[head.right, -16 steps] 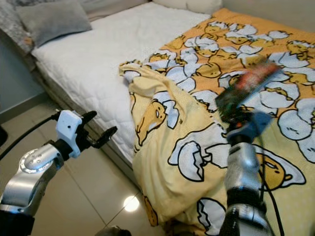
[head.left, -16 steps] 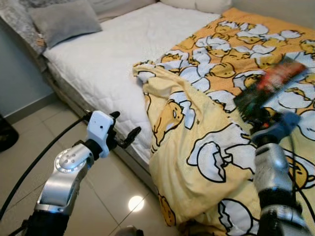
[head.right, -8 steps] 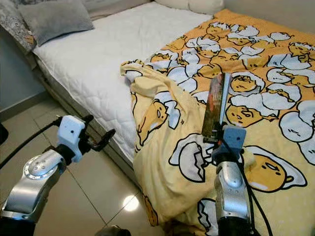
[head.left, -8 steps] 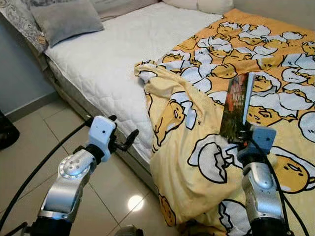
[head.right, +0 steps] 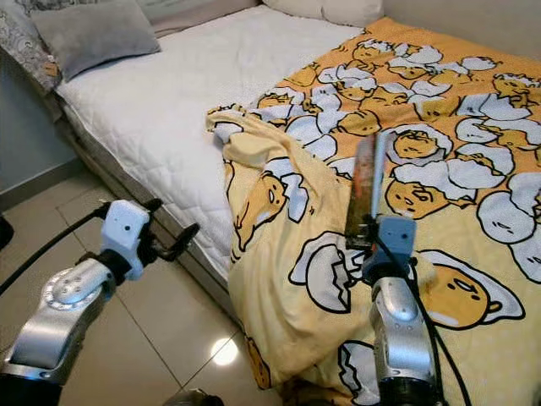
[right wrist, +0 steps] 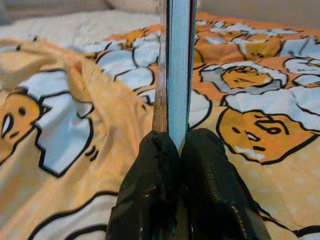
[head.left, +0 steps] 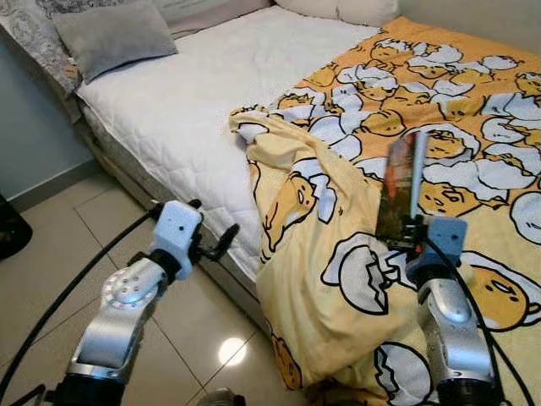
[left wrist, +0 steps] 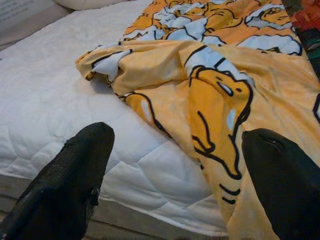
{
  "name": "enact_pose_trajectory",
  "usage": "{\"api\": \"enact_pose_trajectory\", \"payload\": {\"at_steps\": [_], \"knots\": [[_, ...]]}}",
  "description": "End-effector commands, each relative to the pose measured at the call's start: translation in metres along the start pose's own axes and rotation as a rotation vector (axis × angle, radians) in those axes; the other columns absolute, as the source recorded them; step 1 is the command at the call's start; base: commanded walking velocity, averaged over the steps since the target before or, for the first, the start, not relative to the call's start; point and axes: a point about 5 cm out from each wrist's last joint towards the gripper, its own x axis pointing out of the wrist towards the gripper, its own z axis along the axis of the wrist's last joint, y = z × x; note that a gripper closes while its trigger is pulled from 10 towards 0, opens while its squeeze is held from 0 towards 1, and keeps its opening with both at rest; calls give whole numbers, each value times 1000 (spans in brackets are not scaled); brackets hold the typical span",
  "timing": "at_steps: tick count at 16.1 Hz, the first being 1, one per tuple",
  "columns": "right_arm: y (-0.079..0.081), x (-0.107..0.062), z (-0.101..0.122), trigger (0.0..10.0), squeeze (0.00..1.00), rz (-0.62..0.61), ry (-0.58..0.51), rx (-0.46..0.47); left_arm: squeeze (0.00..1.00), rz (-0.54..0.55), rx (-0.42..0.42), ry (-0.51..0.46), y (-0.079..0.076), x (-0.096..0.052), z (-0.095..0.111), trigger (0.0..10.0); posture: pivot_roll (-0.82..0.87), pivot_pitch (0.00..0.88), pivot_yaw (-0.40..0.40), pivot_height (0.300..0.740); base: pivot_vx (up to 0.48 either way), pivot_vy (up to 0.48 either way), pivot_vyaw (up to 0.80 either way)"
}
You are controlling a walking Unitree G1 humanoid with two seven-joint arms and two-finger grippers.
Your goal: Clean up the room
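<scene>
A thin dark book [head.left: 402, 186] with a red-patterned cover stands upright on edge above the yellow egg-print blanket [head.left: 355, 279]. My right gripper [head.left: 409, 238] is shut on its lower end; in the right wrist view the book [right wrist: 176, 70] rises straight between the two fingers [right wrist: 150, 195]. The left gripper [head.left: 213, 237] is open, hovering over the floor beside the bed's near edge. Through the left wrist view, its fingers [left wrist: 75, 175] frame the blanket's crumpled corner [left wrist: 210, 100] and the white mattress [left wrist: 45, 115].
The white quilted mattress [head.left: 194, 93] is bare on its left half. A grey pillow [head.left: 110, 34] lies at the head. The blanket hangs over the bed's side down to the tiled floor [head.left: 51, 262]. A black cable [head.left: 76, 271] trails from my left arm.
The right gripper has turned the book from a tilted, blurred pose to standing upright on edge. The left arm has barely moved.
</scene>
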Motion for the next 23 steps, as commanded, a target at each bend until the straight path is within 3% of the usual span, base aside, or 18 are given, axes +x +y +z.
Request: {"api": "enact_pose_trajectory", "payload": {"at_steps": [1,3,7,10,11,12,13,15,18,20,23], "knots": [[2,3,3,10000,0,47,10,10,0,22,-6,-9,17,-7,2,10000,-51,0,68,740,0,0,0],[3,5,10,10000,0,96,-21,35,0,43,-24,-29,31,-10,6,10000,-62,0,81,740,0,0,0],[-5,24,43,10000,0,276,-121,107,0,119,-35,-59,88,-20,18,10000,-58,0,91,740,0,0,0],[-10,33,48,10000,0,278,-133,159,27,149,-23,-67,108,-13,26,10000,-54,0,99,740,0,0,0],[-10,36,51,10000,0,296,-146,226,561,124,-67,-111,108,-2,35,10000,-54,0,100,740,0,0,0],[-9,38,56,10000,0,336,-163,311,1000,49,-153,-168,100,11,43,10000,-53,0,105,740,0,0,0],[-6,39,60,10000,0,385,-178,383,1000,-40,-223,-210,90,22,49,10000,-54,0,110,740,0,0,0],[-1,38,64,10000,0,464,-194,453,1000,-147,-285,-236,76,37,52,10000,-52,0,113,740,0,0,0],[6,35,69,10000,0,565,-219,588,1000,-367,-416,-217,51,58,50,10000,-57,0,133,740,0,0,0],[10,29,81,10000,0,668,-262,689,1000,-433,-547,-225,47,67,49,10000,-70,0,152,740,0,0,0],[16,17,95,10000,0,825,-300,761,1000,-522,-699,-240,47,72,51,10000,-81,0,164,740,0,0,0]]}}
